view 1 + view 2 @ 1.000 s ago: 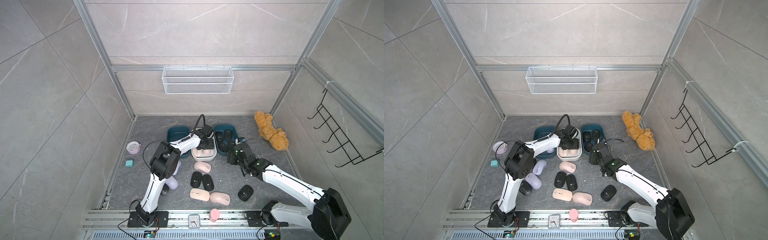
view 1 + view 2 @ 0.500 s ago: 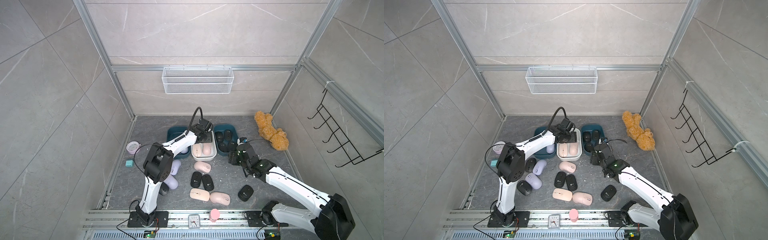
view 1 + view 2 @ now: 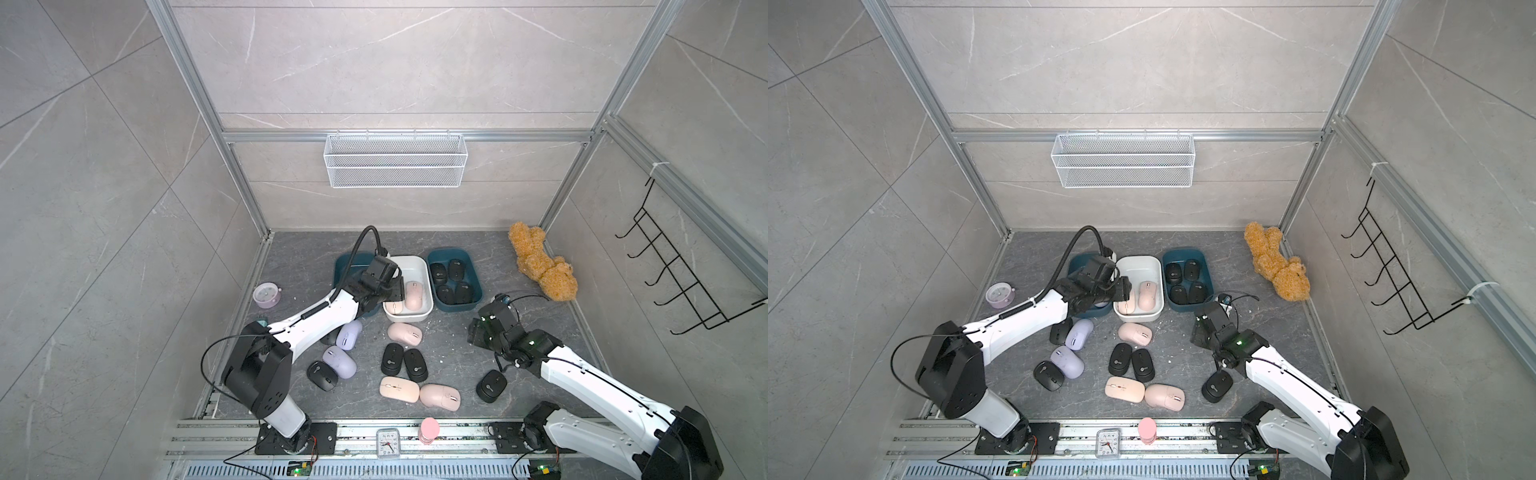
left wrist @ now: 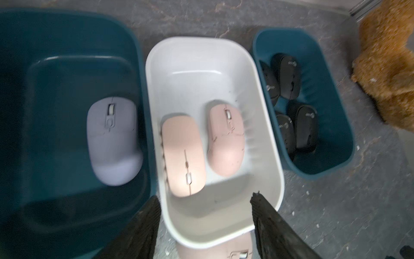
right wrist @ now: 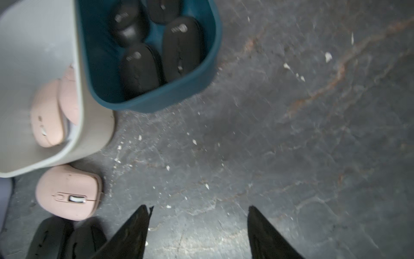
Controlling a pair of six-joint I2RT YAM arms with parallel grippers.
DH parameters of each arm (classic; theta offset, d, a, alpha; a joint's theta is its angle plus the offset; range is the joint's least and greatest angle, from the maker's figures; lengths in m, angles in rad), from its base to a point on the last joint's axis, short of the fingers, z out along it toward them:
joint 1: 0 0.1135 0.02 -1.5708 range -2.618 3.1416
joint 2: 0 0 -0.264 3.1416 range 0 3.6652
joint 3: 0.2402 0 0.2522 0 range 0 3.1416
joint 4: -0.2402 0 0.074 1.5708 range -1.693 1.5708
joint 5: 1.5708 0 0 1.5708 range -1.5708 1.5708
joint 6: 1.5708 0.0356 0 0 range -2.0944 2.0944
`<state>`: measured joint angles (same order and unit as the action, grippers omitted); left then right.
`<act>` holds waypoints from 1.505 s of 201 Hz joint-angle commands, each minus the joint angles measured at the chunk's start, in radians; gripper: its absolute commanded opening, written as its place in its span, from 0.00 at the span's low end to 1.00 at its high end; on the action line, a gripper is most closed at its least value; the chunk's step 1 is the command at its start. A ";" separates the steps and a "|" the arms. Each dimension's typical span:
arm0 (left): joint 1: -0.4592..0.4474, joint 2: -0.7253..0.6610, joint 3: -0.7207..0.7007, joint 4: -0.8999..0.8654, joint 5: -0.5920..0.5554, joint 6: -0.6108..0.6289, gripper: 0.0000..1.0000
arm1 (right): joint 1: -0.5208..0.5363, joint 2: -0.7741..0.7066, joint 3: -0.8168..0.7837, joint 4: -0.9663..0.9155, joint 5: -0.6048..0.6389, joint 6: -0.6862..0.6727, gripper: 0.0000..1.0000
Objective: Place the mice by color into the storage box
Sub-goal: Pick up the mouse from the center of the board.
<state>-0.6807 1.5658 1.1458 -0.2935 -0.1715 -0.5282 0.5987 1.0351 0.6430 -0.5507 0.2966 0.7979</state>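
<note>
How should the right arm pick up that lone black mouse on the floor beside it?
I'd take the black mouse across its long flanks midway, coming straight down. It lies flat, hump up, clear of the nearest pink mouse, so both sides are free. It sits diagonally, so turn the right gripper to match.

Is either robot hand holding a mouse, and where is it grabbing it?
No. The left hand and the right hand are both open and empty.

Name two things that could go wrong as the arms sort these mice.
1. The paired black mice touch, so a grip on one may shove its neighbour.
2. The teal box already holds four black mice, with more on the floor; further ones may pile up and slide out.
</note>
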 commanded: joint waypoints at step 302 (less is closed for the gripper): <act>0.100 -0.277 -0.294 0.144 -0.027 0.056 0.69 | 0.117 0.111 -0.150 -0.246 -0.202 0.540 0.74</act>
<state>-0.5884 1.2842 0.8516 -0.1783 -0.2100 -0.4717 0.7086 1.1233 0.5087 -0.8322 0.1024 1.3174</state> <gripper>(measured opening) 0.694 0.744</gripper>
